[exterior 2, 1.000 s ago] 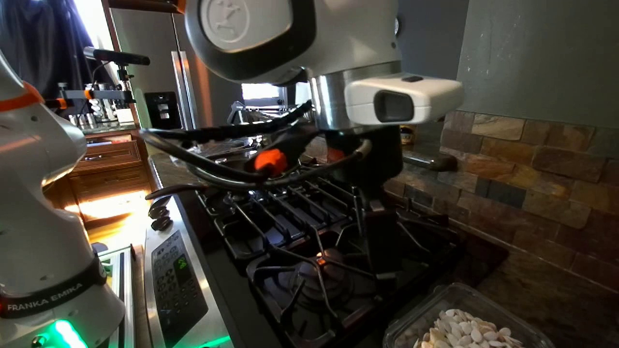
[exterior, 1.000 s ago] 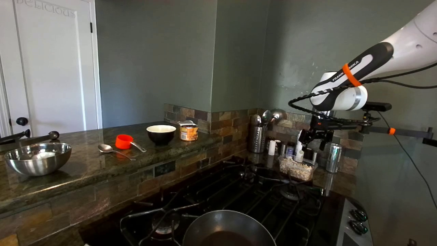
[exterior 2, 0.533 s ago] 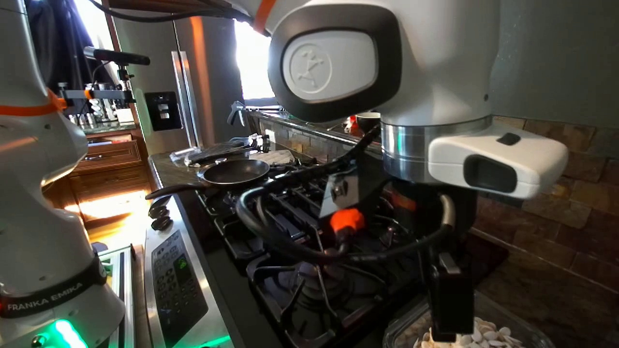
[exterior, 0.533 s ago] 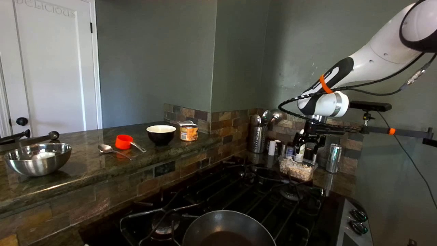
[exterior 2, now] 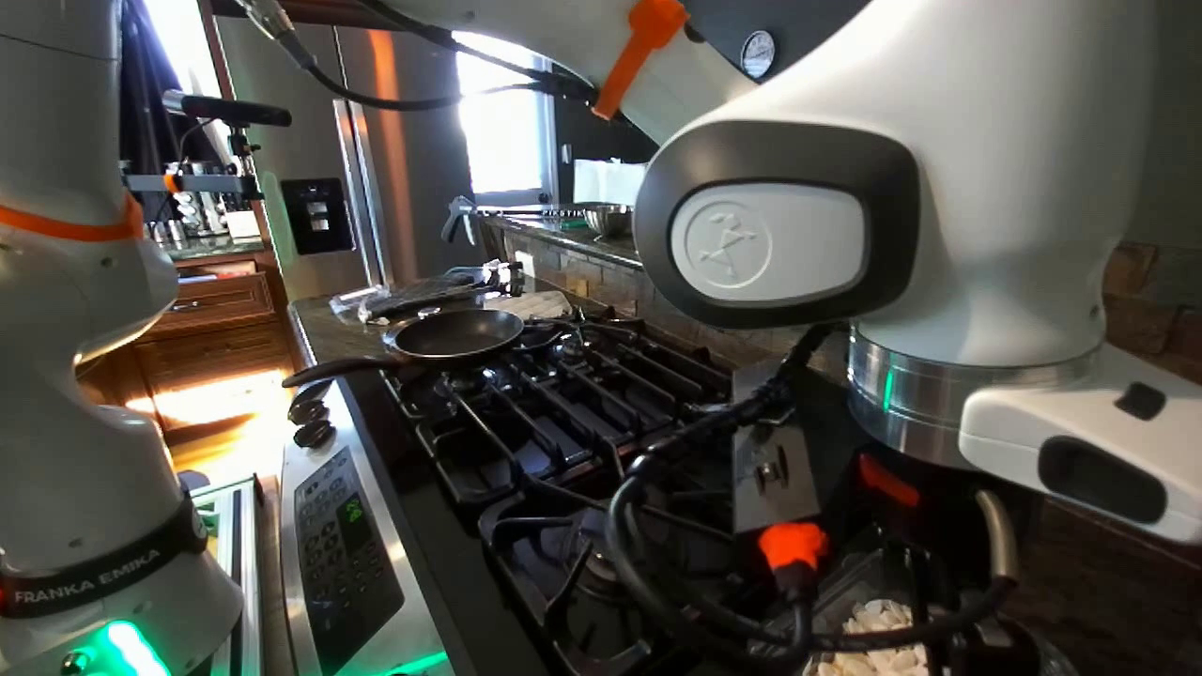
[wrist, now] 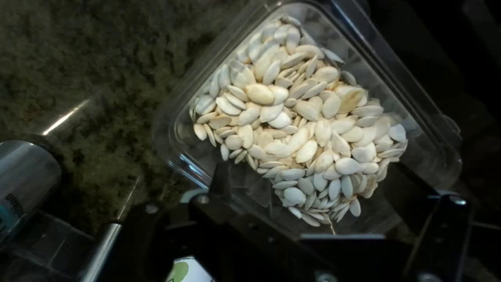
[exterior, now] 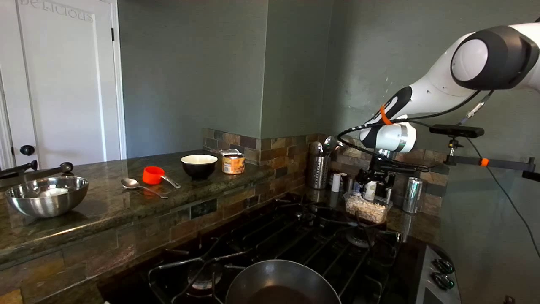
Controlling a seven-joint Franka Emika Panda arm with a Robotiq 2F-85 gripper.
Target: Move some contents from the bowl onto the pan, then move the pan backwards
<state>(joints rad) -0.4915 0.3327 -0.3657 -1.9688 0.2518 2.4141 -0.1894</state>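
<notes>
- Kitchen, domestic in look.
- Gas range (exterior 2: 441,554) with dark grates (exterior 2: 554,427), knobs (exterior 2: 314,434), green-lit display (exterior 2: 353,512); black frying pan (exterior 2: 454,331) on top.
- Double-door fridge (exterior 2: 305,145), dispenser (exterior 2: 316,215) built in.
- Wooden drawers (exterior 2: 199,302) near it.
- Stone-look counter (exterior: 109,211): steel mixing bowl (exterior: 46,204), spoon (exterior: 131,183), labelled can (exterior: 233,164).
- Multicoloured tile backsplash (exterior: 291,157).
- Steel holder (exterior: 319,174) with utensils (exterior: 317,148) upright.
- White door (exterior: 63,84) lettered "DELICIOUS".

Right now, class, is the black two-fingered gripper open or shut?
Open: in the wrist view, the gripper has its fingers apart, pale beige seeds visible between.

Grey-green walls (exterior: 190,84) run from a white door (exterior: 63,84) above brownish tiles (exterior: 289,154), while a window (exterior 2: 507,141) glares white
</notes>
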